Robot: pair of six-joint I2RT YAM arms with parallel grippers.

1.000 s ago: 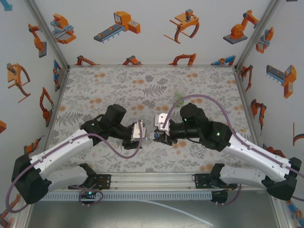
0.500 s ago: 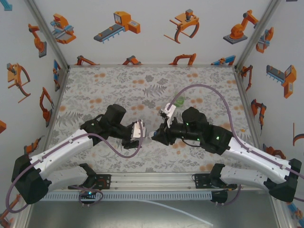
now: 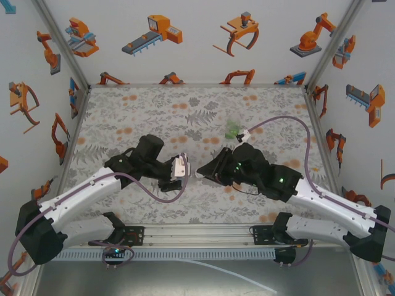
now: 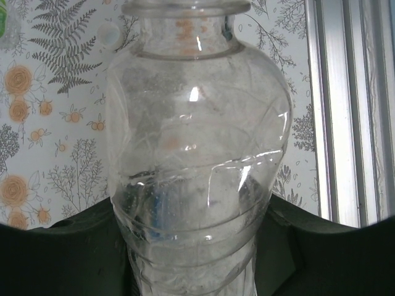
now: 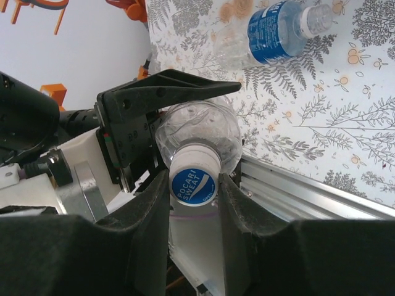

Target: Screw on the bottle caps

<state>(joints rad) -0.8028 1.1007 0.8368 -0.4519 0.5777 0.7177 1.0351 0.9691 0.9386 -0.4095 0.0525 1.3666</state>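
Note:
My left gripper (image 3: pixel 185 171) is shut on the body of the plain clear bottle (image 4: pixel 197 148), which it holds tilted above the table's near middle, neck toward the right arm. On that neck sits a white bottle cap (image 5: pixel 193 179) with a blue printed top. My right gripper (image 3: pixel 202 174) is shut on this cap, one dark finger (image 5: pixel 151 209) pressing each side. The blue-labelled bottle (image 5: pixel 276 29) lies on the table with no cap on its neck. The green-tinted bottle (image 3: pixel 232 129) lies on the table behind the right wrist.
The aluminium rail (image 5: pixel 296 191) at the table's near edge runs well in front of the held bottle. The floral table cover (image 3: pixel 154 111) spreads out behind both arms. Purple cables (image 3: pixel 278 120) loop over the wrists.
The right wrist has rolled round with its fingers at the cap: its white camera block swung from the left over to the back right. The jaws narrowed slightly. The left arm stayed still.

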